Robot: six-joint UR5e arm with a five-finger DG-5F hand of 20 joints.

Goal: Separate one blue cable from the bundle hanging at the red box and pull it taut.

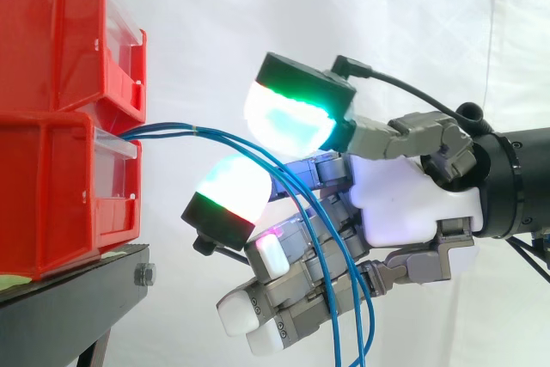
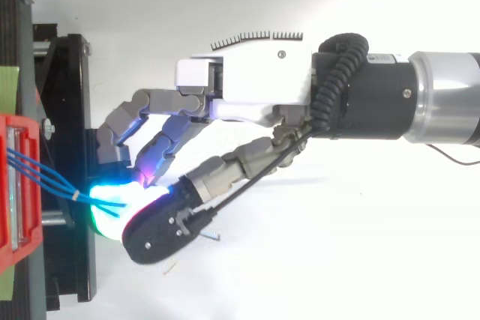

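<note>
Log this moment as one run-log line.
hand: at blue cables, right of red box | cables: together, sagging from box front, none taut | separation: not evident

2 red bins (image 1: 51, 40), 3 blue cables (image 2: 45, 177), 1 black stand (image 1: 77, 298), 1 hand (image 1: 404, 204).

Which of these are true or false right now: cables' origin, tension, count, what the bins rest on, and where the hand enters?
1. The cables come out of the lower bin. True.
2. The cables are taut. False: they sag in a curve past the hand and hang down.
3. The bins rest on a black stand. True.
4. In the side view the hand enters from the left. False: it enters from the right.
5. A single cable hangs there. False: there are several blue ones.
</note>
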